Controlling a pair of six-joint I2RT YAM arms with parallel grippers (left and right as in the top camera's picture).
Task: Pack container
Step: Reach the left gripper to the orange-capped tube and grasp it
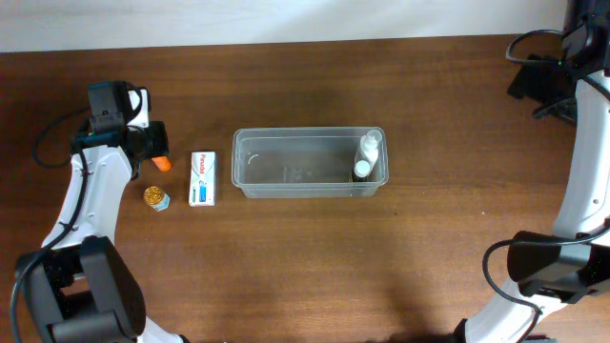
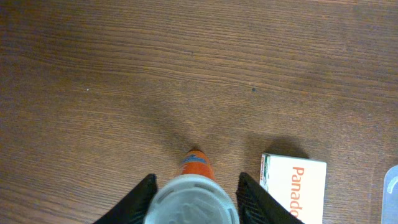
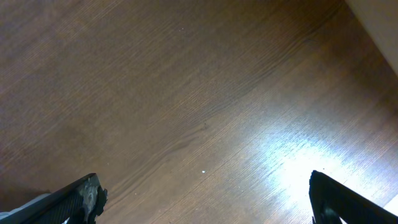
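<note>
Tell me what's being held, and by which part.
Left gripper grips the white-capped orange tube at its top, by the cap; right gripper is empty.

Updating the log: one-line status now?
left tool: gripping white-capped orange tube | right tool: open over table | container: white bottle inside | box, jar outside

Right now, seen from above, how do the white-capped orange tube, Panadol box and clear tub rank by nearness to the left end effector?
1. White-capped orange tube: in the grasp of the left end effector.
2. Panadol box: beside it, toward the table's middle.
3. Container: mid-table, beyond the box.
</note>
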